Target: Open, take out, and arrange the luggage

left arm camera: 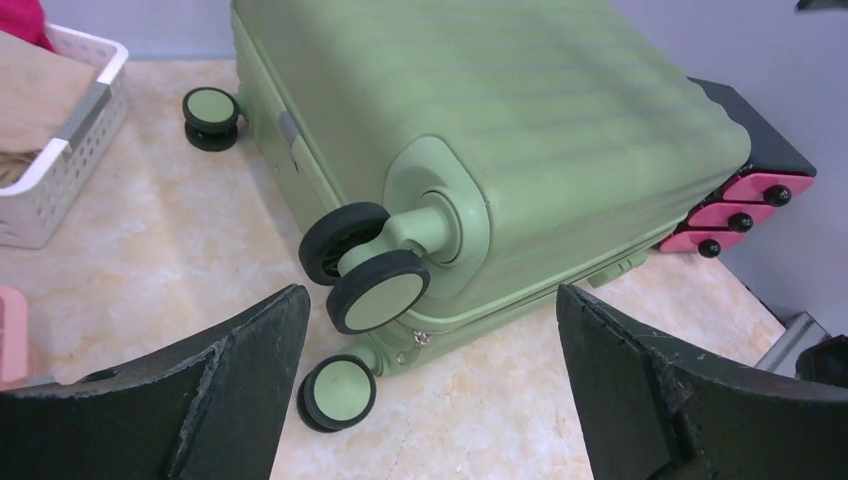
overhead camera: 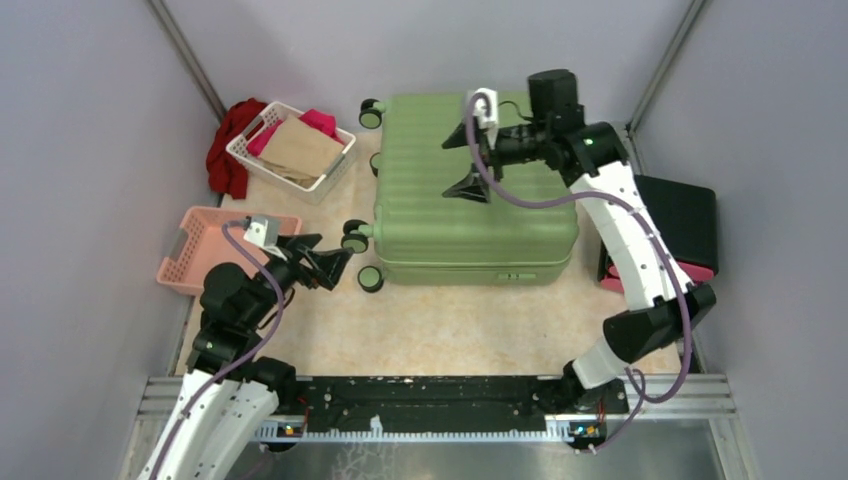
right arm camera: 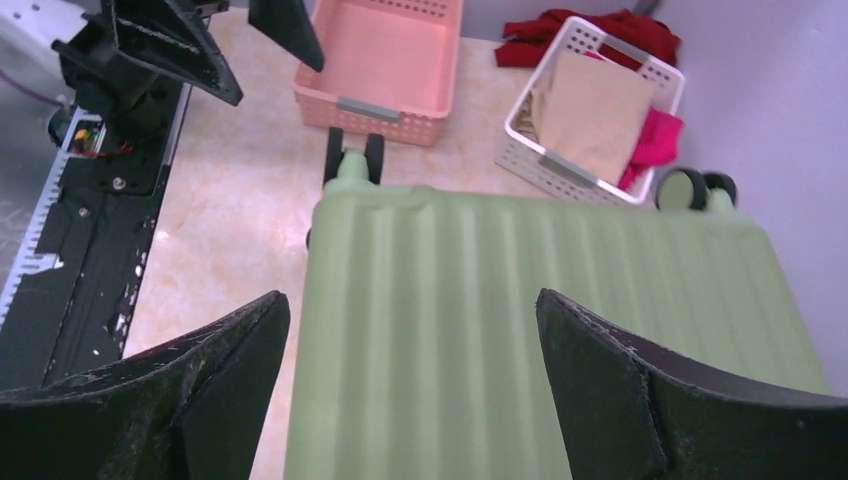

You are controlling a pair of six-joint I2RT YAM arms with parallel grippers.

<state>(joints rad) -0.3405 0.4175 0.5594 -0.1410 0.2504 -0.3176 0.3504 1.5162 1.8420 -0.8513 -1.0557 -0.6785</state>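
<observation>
The sage-green ribbed luggage [overhead camera: 475, 190] lies flat and closed in the middle of the table, with its wheels pointing left. My left gripper [overhead camera: 335, 258] is open just left of the near-left wheels [left arm camera: 375, 290], holding nothing. In the left wrist view the luggage [left arm camera: 520, 110] corner, its zipper pulls [left arm camera: 410, 345] and a lower wheel [left arm camera: 338, 392] sit ahead of the left gripper [left arm camera: 430, 290]. My right gripper [overhead camera: 462, 165] hovers open above the luggage top. In the right wrist view only the ribbed luggage shell [right arm camera: 520, 300] shows between the spread fingers of the right gripper [right arm camera: 412, 295].
A white basket [overhead camera: 290, 148] with tan and pink clothes stands at the back left, with a red cloth [overhead camera: 228, 150] beside it. A pink basket [overhead camera: 225, 245] sits by the left arm. Black-and-pink stacked cases [overhead camera: 675, 225] lean at the right wall.
</observation>
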